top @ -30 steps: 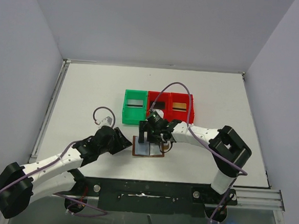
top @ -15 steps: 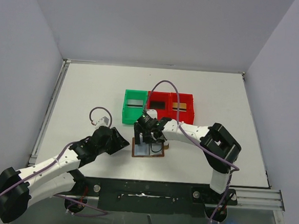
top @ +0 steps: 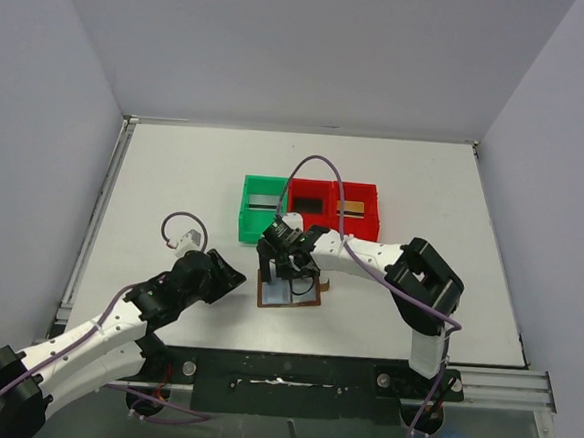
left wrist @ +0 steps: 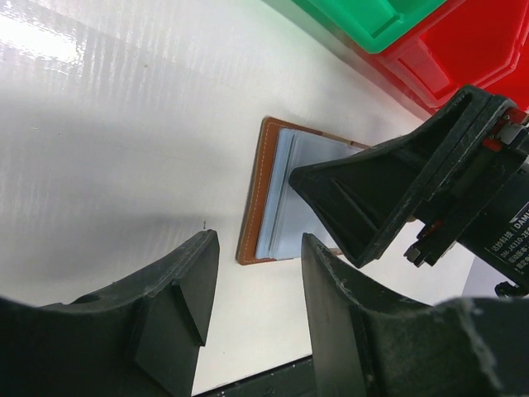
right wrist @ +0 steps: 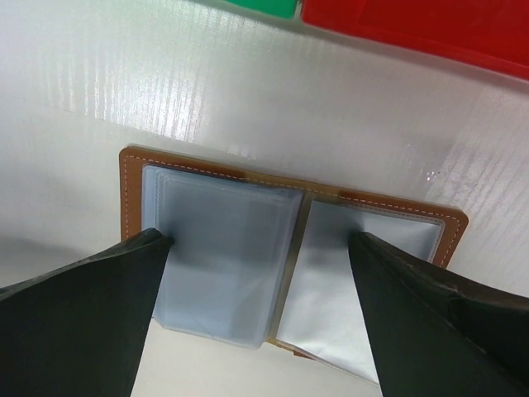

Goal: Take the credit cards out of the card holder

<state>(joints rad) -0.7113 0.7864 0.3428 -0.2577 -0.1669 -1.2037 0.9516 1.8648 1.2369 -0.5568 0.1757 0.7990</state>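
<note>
Card holder, 1, lying open, 3 bins, perhaps 1 card each.

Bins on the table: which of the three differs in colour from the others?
The leftmost bin: it is green, while the middle bin and the right bin are both red.

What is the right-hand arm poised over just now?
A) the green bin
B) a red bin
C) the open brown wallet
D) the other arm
C: in the right wrist view, the right arm's jaws stand wide apart above the card holder, which lies open.
</note>
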